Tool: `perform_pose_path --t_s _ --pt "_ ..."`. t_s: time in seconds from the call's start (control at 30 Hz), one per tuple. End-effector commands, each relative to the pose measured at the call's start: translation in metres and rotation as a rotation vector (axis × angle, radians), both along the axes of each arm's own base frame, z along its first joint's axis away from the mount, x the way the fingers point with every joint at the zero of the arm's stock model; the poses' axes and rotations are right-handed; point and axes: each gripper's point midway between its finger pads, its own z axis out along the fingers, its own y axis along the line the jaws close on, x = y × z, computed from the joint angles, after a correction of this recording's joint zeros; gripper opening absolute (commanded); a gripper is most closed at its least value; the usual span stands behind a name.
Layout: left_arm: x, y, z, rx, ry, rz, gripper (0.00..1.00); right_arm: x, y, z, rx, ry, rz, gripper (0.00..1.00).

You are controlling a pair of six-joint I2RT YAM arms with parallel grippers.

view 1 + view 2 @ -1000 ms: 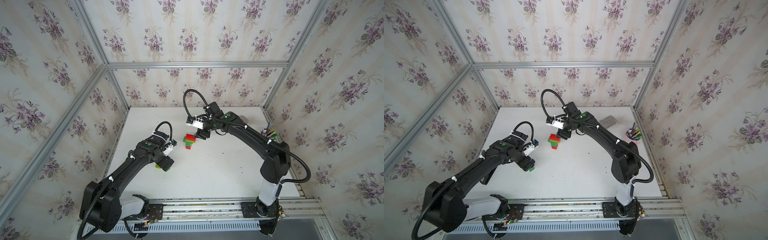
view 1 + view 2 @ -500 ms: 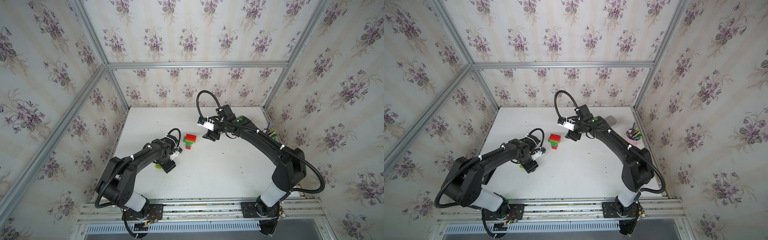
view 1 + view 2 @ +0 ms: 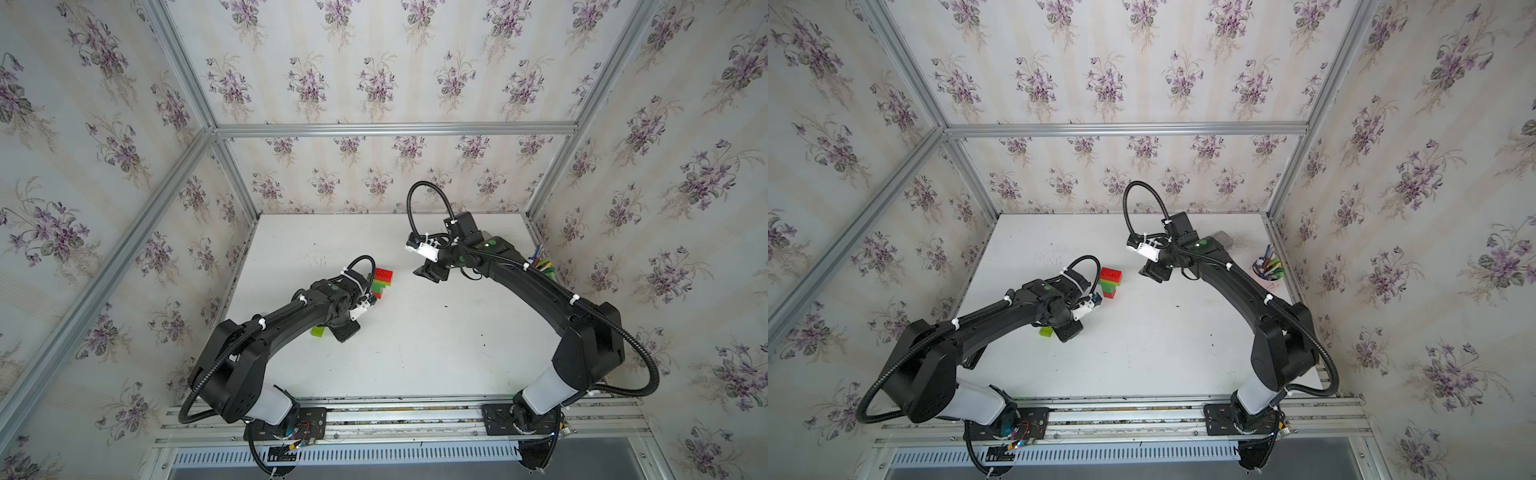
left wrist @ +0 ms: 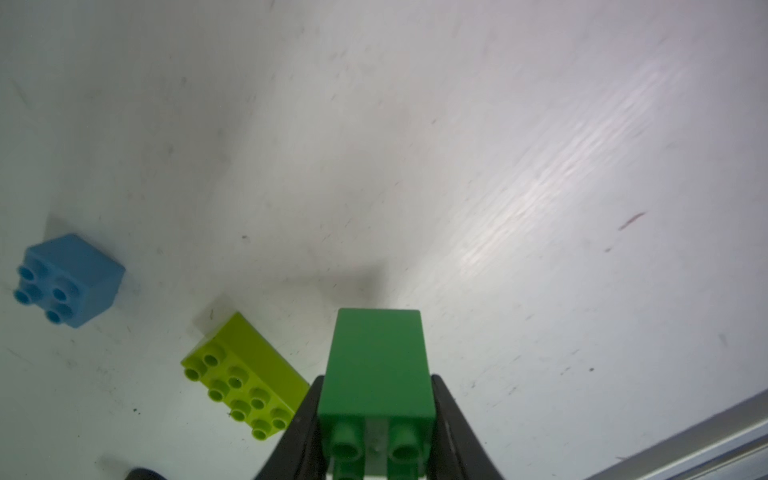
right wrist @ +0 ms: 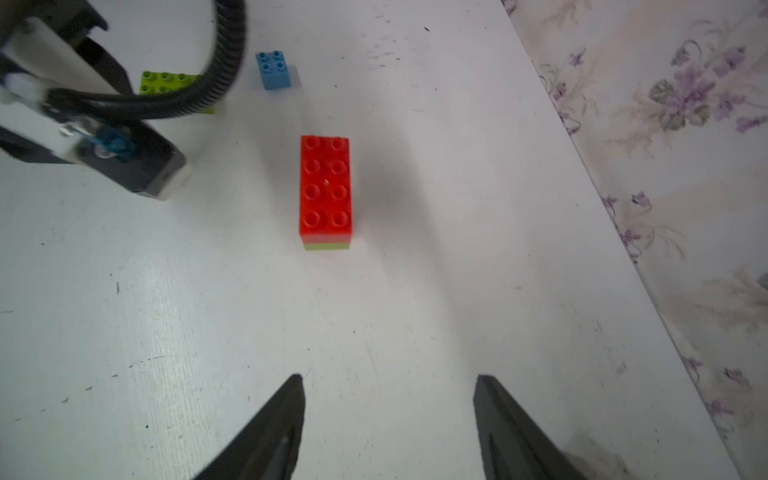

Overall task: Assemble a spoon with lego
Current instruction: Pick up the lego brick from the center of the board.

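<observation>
White table [image 3: 415,357], both arms reaching in from the rail side.

Left arm: bent low over the table's middle. Left gripper [image 4: 376,380] is pinched on a dark green brick [image 4: 378,353], one finger [image 4: 309,399] on each side face, studs pointing back at the wrist camera (whether the brick is clear of the table cannot be told).

Right arm: right gripper [image 5: 388,378] hangs above bare table with its jaws spread and nothing between them; near the spoon, not touching it.

The spoon [image 3: 382,282], part-built: a stepped stack standing between the two grippers. In the right wrist view an oblong red brick with eight studs is on top [image 5: 326,187], with a lime layer showing under it.

Loose lego:
- Lime oblong brick [image 4: 245,378], studs up, flat on the table just beside the left gripper.
- Small blue brick [image 4: 70,278], four studs, on the table near the lime one, apart from it.
</observation>
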Motion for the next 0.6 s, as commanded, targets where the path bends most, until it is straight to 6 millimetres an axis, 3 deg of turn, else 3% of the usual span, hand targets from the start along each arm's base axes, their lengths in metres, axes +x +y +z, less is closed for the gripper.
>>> perform_pose_path --t_s 0.0,0.27,0.57 --pt "0.003 -0.028 0.009 -0.039 -0.016 0.006 0.31 0.001 -0.012 0.012 0.142 -0.004 -0.048 0.68" --pt "0.008 -0.097 -0.004 -0.034 -0.032 -0.093 0.32 -0.012 -0.052 -0.002 0.191 -0.009 -0.163 0.68" --pt "-0.002 -0.112 -0.03 -0.029 -0.012 -0.103 0.4 -0.007 -0.061 0.003 0.2 -0.017 -0.184 0.68"
